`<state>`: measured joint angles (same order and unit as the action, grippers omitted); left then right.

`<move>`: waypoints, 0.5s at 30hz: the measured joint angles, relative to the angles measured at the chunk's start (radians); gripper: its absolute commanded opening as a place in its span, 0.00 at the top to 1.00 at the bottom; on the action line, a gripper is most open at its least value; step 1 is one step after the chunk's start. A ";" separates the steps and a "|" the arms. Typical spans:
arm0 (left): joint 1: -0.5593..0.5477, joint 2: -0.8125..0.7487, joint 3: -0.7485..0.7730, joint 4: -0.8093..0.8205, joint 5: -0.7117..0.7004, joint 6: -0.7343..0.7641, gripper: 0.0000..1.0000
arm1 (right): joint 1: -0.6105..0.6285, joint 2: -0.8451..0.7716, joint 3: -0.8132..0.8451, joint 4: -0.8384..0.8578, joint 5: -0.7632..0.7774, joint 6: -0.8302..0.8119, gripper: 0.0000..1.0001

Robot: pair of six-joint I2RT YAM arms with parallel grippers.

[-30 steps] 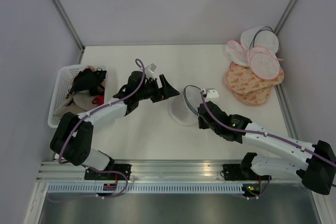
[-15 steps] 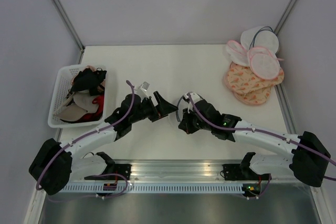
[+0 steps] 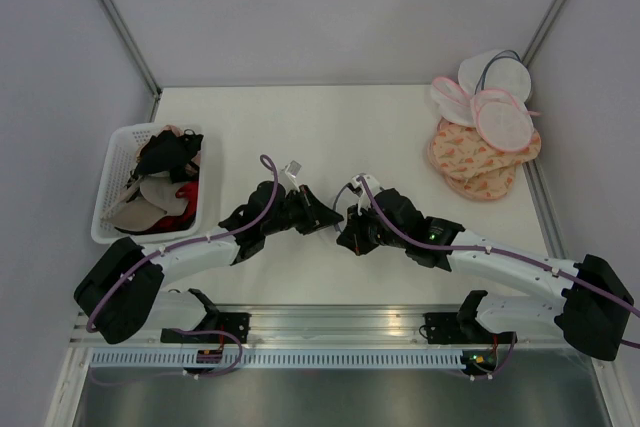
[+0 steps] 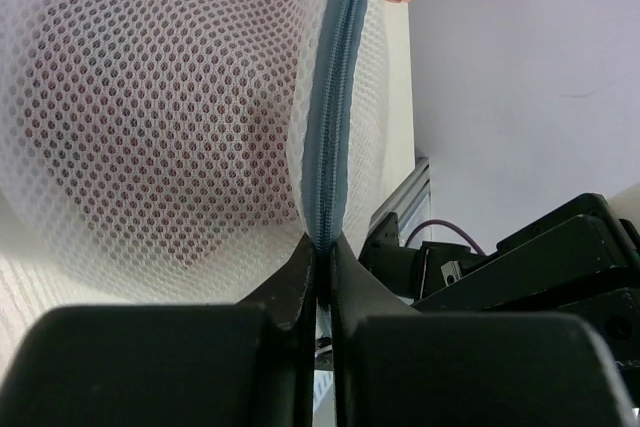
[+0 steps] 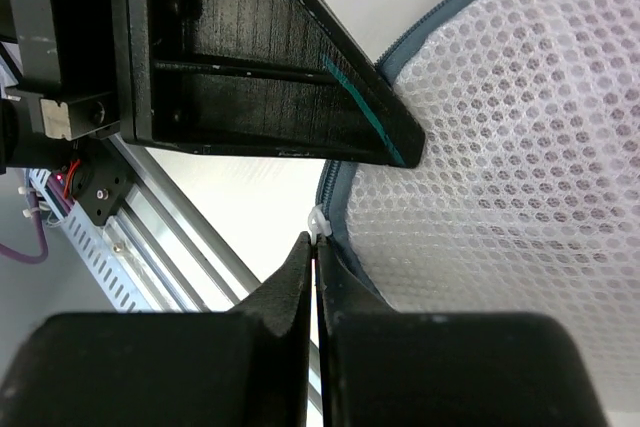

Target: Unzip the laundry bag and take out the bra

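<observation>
The laundry bag (image 4: 170, 117) is white mesh with a dark grey zipper rim (image 4: 335, 97). In the top view it (image 3: 340, 203) hangs small between both grippers, near the table's front middle. My left gripper (image 4: 322, 247) is shut on the zipper rim at the bag's edge. My right gripper (image 5: 315, 242) is shut on the small white zipper pull (image 5: 318, 222). From above, the left gripper (image 3: 327, 221) and right gripper (image 3: 345, 237) nearly meet. A faint pinkish shade shows through the mesh; the bra itself is hidden.
A white basket (image 3: 108, 185) with dark and pale garments stands at the left. Peach patterned bags (image 3: 480, 162) and pink-rimmed round bags (image 3: 502, 119) are piled at the back right. An aluminium rail (image 3: 320, 322) runs along the near edge.
The right arm brought the bag left and nearer to the front. The left arm swung in to meet it, and its open jaws shut on the zipper rim.
</observation>
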<state>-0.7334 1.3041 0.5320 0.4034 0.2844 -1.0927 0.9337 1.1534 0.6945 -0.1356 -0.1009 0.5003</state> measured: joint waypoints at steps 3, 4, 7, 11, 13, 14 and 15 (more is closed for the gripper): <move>-0.003 -0.001 -0.001 0.006 -0.011 0.001 0.98 | 0.000 -0.001 0.000 0.000 0.000 0.001 0.99; -0.004 -0.003 -0.002 0.005 -0.021 0.000 0.98 | 0.000 -0.001 0.000 0.000 0.000 0.001 1.00; 0.000 -0.013 -0.003 -0.005 -0.040 0.000 0.98 | 0.002 -0.011 -0.007 -0.001 0.002 0.001 1.00; 0.052 -0.035 -0.014 -0.009 -0.044 -0.003 0.98 | 0.014 -0.041 -0.033 -0.029 0.016 0.006 0.99; 0.084 -0.047 -0.018 -0.014 -0.041 -0.005 0.98 | 0.016 -0.054 -0.044 -0.063 0.049 0.017 0.99; 0.096 -0.053 -0.019 -0.014 -0.040 -0.005 0.98 | 0.018 -0.058 -0.047 -0.085 0.077 0.027 1.00; 0.105 -0.060 -0.021 -0.014 -0.039 -0.005 0.98 | 0.019 -0.060 -0.048 -0.107 0.107 0.037 1.00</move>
<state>-0.6281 1.2438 0.5106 0.3893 0.2459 -1.0973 0.9527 1.0939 0.6468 -0.2428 0.0063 0.5373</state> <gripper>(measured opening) 0.035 0.007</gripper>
